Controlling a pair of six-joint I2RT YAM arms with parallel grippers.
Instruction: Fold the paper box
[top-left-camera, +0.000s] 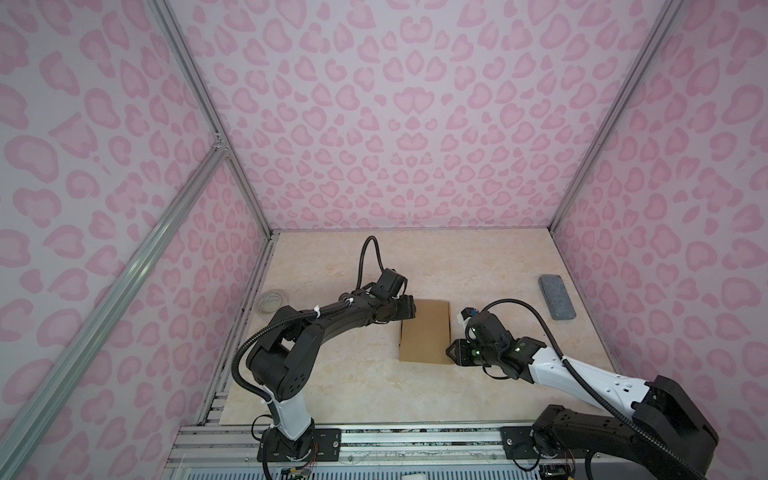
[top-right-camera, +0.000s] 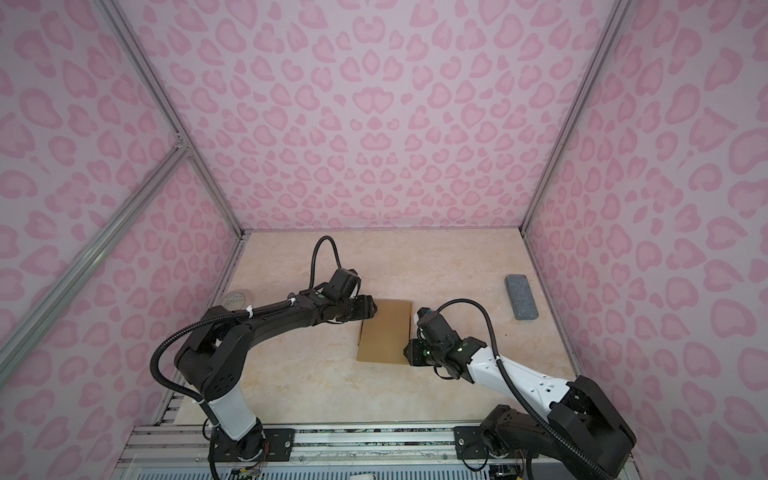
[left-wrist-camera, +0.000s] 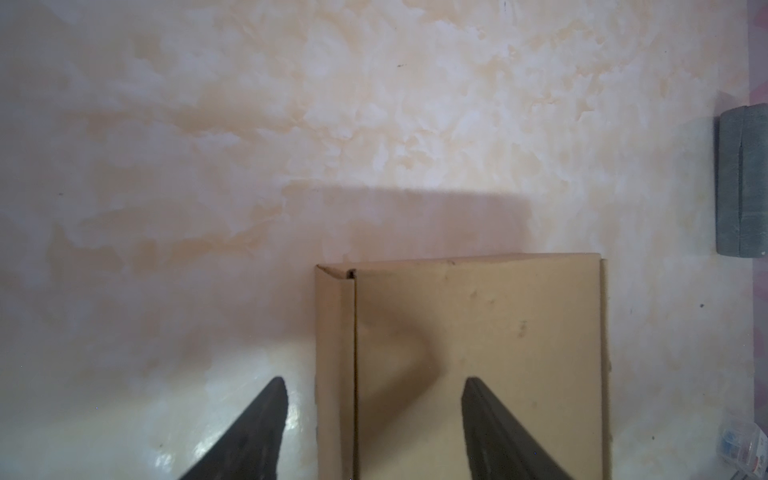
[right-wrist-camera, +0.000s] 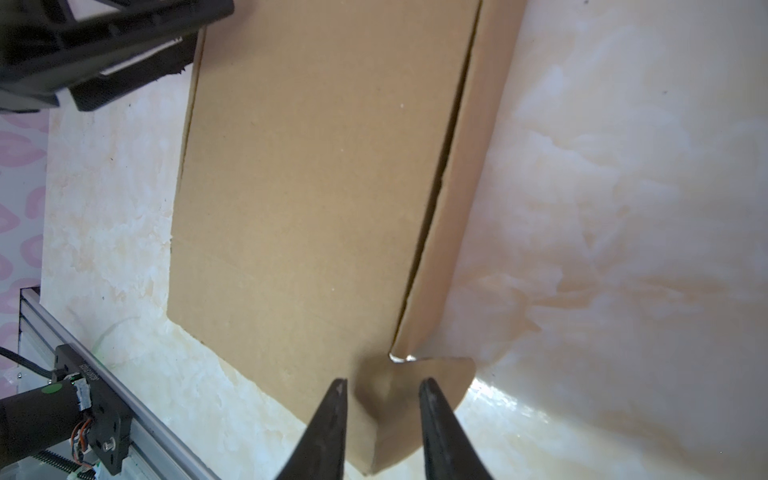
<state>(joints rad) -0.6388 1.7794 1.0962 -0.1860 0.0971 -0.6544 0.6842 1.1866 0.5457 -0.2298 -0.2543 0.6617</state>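
Observation:
The paper box (top-left-camera: 424, 332) (top-right-camera: 384, 332) lies flat in the middle of the table, brown, with its lid down. My left gripper (top-left-camera: 409, 309) (top-right-camera: 370, 309) hovers at the box's far left corner. In the left wrist view it (left-wrist-camera: 375, 380) is open wide, and its fingers straddle the box's (left-wrist-camera: 478, 332) side edge. My right gripper (top-left-camera: 451, 351) (top-right-camera: 409, 351) is at the near right corner. In the right wrist view it (right-wrist-camera: 384, 381) is partly open, and a rounded cardboard flap (right-wrist-camera: 440, 374) sticks out of the box (right-wrist-camera: 311, 187) between its fingers.
A grey rectangular block (top-left-camera: 681, 297) (top-right-camera: 521, 297) (left-wrist-camera: 742, 183) lies near the right wall. A clear tape roll (top-left-camera: 270, 301) (top-right-camera: 237, 299) sits by the left wall. Pink patterned walls close in three sides, and an aluminium rail (top-left-camera: 415, 436) runs along the front.

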